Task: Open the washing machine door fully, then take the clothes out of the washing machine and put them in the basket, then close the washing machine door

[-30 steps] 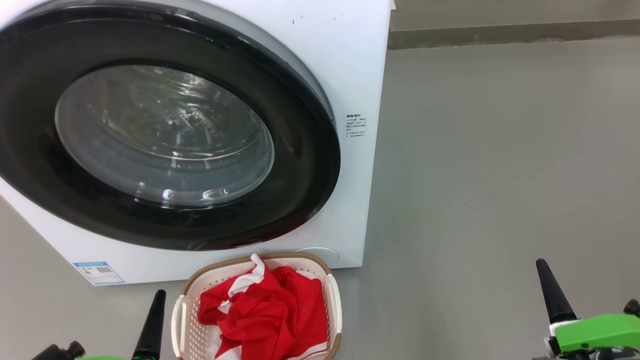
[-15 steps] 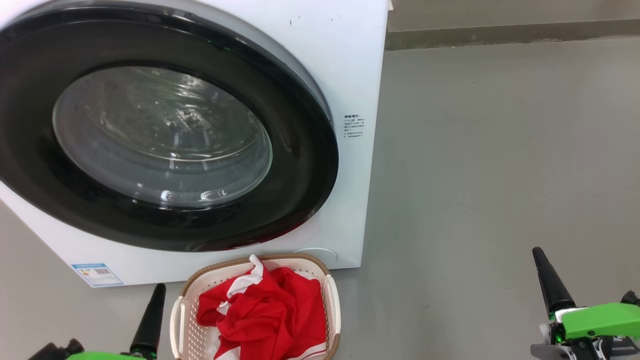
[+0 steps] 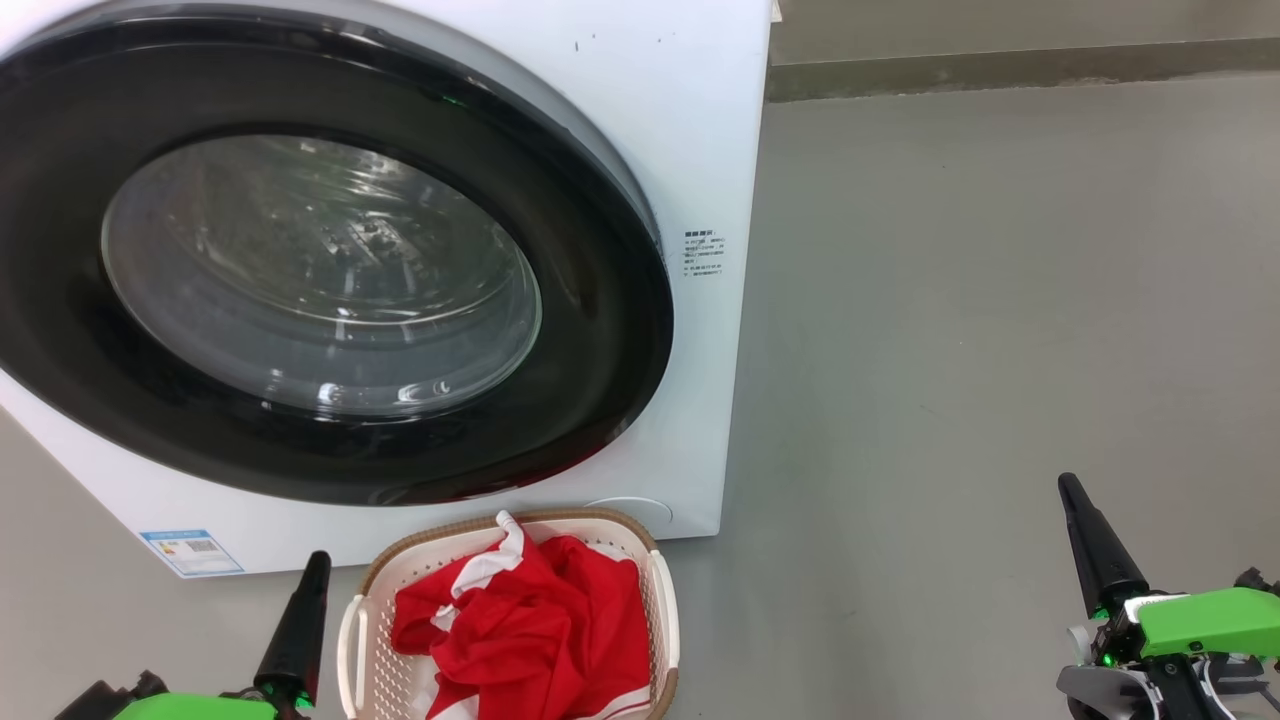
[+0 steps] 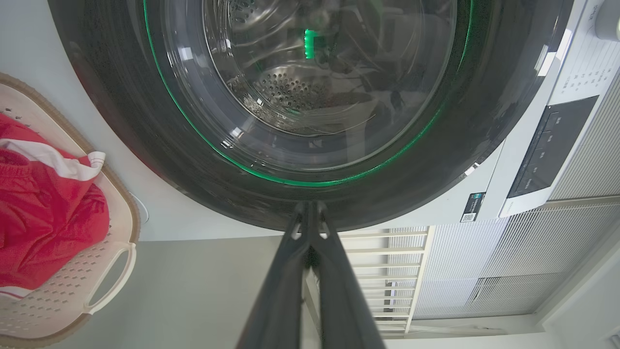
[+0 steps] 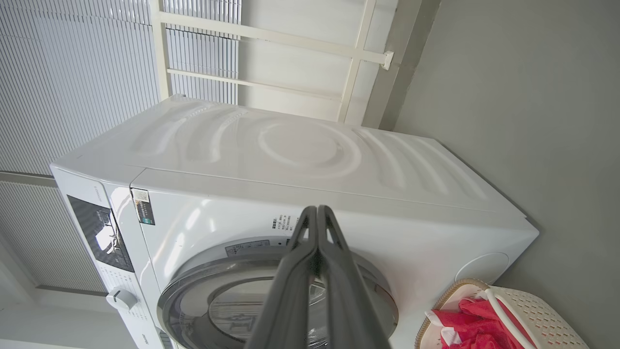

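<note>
Grey floor (image 3: 1000,300), white-slatted blinds (image 5: 72,72)

Bright, even light; glare on washing machine door (image 3: 320,270); wrist views edge-warped.

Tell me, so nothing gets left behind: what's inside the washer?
Through the closed door, the perforated steel drum shows, with no red fabric seen. The door's black rim covers the drum's edges, so those cannot be checked.
</note>
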Motion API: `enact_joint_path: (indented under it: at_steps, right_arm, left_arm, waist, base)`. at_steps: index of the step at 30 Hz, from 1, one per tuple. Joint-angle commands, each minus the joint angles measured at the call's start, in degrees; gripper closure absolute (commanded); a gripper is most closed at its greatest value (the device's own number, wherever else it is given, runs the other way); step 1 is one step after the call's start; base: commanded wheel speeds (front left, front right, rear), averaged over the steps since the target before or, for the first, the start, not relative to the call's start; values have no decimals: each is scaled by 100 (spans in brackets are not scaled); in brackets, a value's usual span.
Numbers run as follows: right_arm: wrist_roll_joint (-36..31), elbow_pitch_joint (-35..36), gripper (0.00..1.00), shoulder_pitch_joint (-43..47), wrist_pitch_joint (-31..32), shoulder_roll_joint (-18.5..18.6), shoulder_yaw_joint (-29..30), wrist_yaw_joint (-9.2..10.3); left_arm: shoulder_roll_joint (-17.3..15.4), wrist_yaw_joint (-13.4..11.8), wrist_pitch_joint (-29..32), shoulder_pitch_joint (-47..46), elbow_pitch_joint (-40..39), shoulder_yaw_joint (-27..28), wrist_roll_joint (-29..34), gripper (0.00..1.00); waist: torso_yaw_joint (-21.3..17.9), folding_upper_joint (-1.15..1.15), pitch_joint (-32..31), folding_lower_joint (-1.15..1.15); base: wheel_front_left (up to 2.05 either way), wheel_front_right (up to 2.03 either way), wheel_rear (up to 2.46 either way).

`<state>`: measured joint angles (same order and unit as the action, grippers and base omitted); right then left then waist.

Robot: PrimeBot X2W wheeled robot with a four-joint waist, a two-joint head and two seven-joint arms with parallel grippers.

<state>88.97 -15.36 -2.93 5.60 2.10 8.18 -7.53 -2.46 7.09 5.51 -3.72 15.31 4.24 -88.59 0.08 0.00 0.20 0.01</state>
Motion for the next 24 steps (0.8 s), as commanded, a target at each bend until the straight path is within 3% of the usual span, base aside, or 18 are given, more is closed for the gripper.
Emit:
enact_joint_path:
  at_steps: [1, 24]
  right_arm:
    - [135, 139, 100, -285, 43, 78, -156, 4]
    - [314, 134, 100, -326, 94, 77, -160, 4]
  left_arm:
    - [-44, 39, 53, -227, -125, 219, -166, 100]
    - [-42, 40, 102, -248, -126, 233, -354, 100]
  waist:
    - [-2, 0, -1, 0]
    - [-8, 0, -3, 0]
  base:
    - [0, 0, 0]
    - [0, 0, 0]
